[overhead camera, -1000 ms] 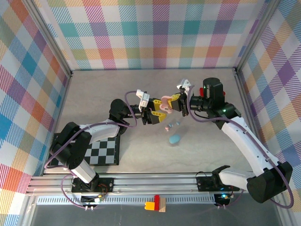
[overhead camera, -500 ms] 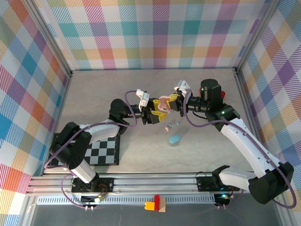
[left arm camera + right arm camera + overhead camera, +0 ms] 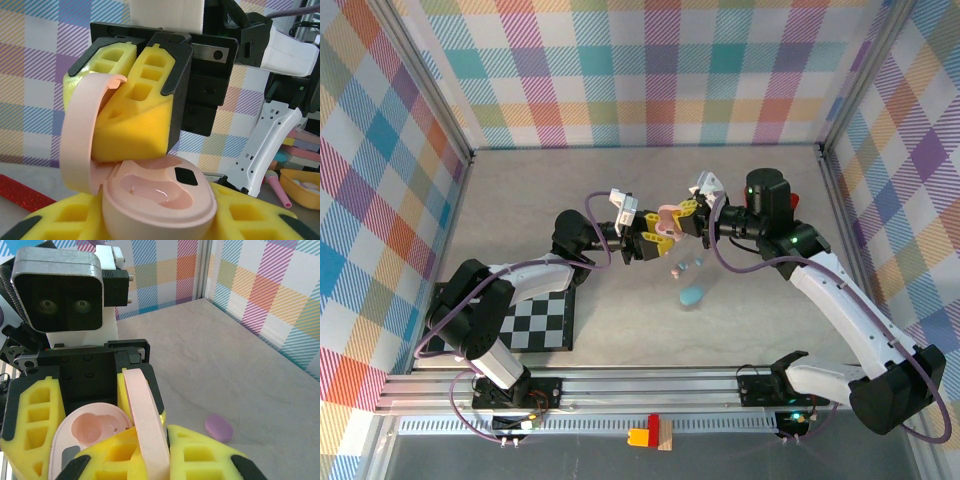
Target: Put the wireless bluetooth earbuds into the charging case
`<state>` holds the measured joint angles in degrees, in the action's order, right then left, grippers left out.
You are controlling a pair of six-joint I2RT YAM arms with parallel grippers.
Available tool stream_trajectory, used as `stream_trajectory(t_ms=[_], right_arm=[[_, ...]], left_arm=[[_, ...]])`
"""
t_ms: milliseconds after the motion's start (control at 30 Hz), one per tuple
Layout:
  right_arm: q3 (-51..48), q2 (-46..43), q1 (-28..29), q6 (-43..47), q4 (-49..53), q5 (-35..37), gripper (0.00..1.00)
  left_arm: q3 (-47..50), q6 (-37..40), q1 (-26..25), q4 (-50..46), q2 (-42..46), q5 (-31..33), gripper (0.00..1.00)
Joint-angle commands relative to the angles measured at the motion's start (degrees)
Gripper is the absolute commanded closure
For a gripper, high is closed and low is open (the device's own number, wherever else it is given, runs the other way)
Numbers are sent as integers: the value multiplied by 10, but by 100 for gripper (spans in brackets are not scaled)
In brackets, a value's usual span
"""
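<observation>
Grips base of pale-pink oval plastic charging case point(image 3: 160, 200) with left gripper point(image 3: 655, 235), yellow foam pads point(image 3: 55, 225) pressed tight against it. Pinches the case's hinged lid point(image 3: 80, 135) with right gripper point(image 3: 682, 220), jaws clamped on the lid, which stands raised and open. Holds case in mid-air above grey table point(image 3: 540, 190), between both arms. Shows tiny pastel plastic earbuds point(image 3: 675, 272) lying on table near the grippers, close to light-blue oval case point(image 3: 692, 296).

Overhead view looks down; wrist views closely share the case point(image 3: 160, 200).
</observation>
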<state>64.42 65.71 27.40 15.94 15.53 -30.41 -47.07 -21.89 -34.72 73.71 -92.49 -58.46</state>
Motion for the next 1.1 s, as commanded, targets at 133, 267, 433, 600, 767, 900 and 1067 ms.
stream_trajectory(t_ms=[133,267,433,600,767,900,1067], right_arm=[[4,-11,4,6,2,-7,92],[8,-15,4,-17,-3,-4,57],[4,-40,1,-66,-28,-1,25],[-35,-96,-19,-121,-65,-23,20],[-111,-166,-62,-190,-129,-31,15],[-155,-188,-91,-256,-141,9,16],[-159,-140,-95,-305,-81,81,19]], left_arm=[[-10,1,-4,30,5,-7,64],[-5,7,-4,30,6,2,63],[6,22,2,30,6,22,63],[19,40,12,31,6,34,62],[23,45,30,32,1,38,62],[29,50,38,32,5,48,62],[46,54,55,33,18,71,62]])
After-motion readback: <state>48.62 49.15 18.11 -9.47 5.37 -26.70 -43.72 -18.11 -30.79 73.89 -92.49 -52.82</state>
